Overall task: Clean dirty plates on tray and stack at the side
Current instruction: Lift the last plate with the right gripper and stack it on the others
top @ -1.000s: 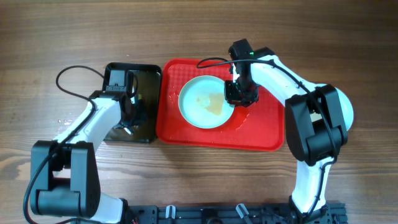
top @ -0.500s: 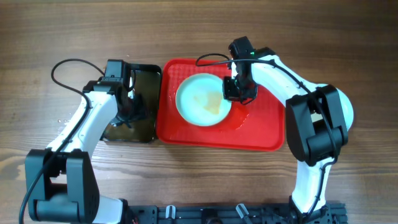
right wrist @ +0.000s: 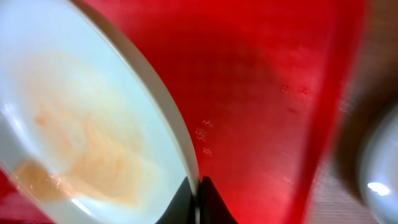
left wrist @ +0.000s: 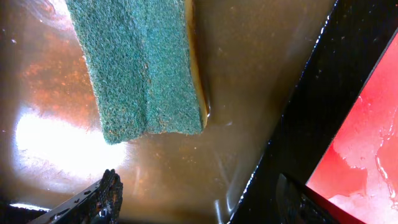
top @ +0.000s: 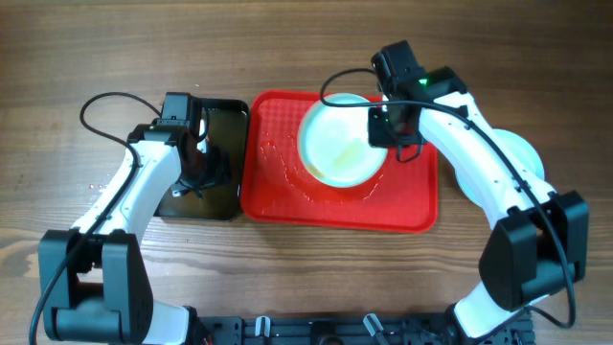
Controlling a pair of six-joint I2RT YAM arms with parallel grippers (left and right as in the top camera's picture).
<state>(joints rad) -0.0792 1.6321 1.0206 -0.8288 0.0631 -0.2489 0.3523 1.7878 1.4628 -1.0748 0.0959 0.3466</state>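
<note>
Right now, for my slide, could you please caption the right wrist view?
Right gripper pinches the rim of a sauce-smeared plate over the droplet-flecked red tray.

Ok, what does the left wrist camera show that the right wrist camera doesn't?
Only the left wrist: the green sponge lying in brownish water in the black tray, with the left pincer open and apart from it.
Only the right wrist: the plate, smeared with orange residue, its rim pinched in the right pincer. A blurred pale shape at the right edge may be another plate.
Both: a patch of the red tray.
</note>
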